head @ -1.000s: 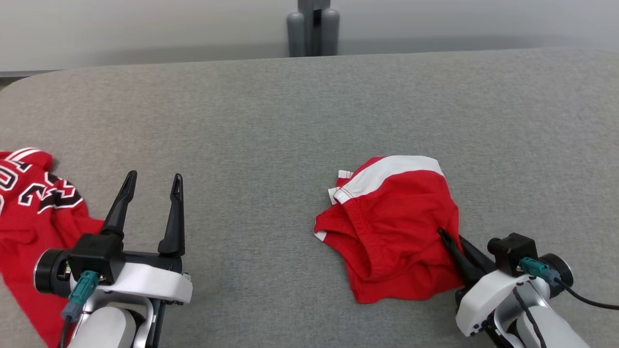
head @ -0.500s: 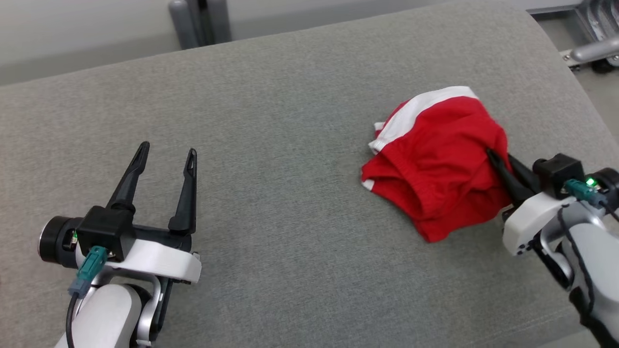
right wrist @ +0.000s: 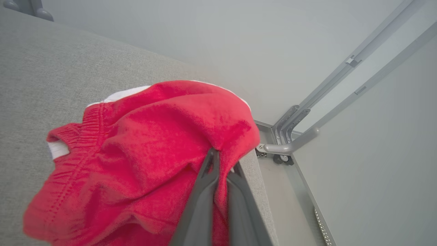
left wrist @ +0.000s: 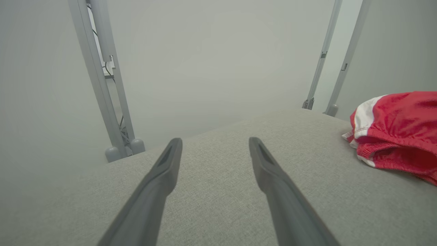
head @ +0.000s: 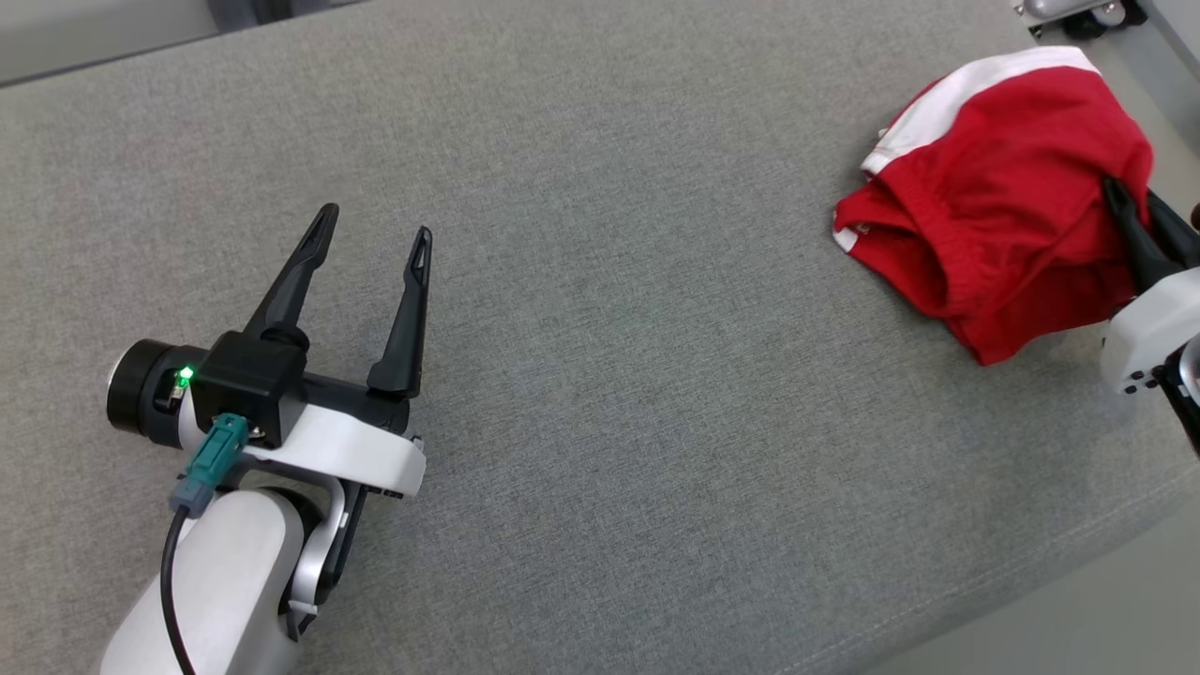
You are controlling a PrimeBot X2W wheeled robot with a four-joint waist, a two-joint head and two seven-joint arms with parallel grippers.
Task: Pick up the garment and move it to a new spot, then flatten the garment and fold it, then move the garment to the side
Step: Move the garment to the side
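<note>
Right end effector (head: 1128, 187) pinching red garment (head: 994, 187), tips buried, left end effector (head: 376, 220) spread wide

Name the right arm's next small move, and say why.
Probably open the right gripper and release: its jaws are shut on the folded garment, which lies near the table's right end, far from the open left gripper.

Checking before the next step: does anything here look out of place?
No: the red fabric garment with a white band is being set aside at the grey padded table's right corner, near its edge, pinched by the right tool.
</note>
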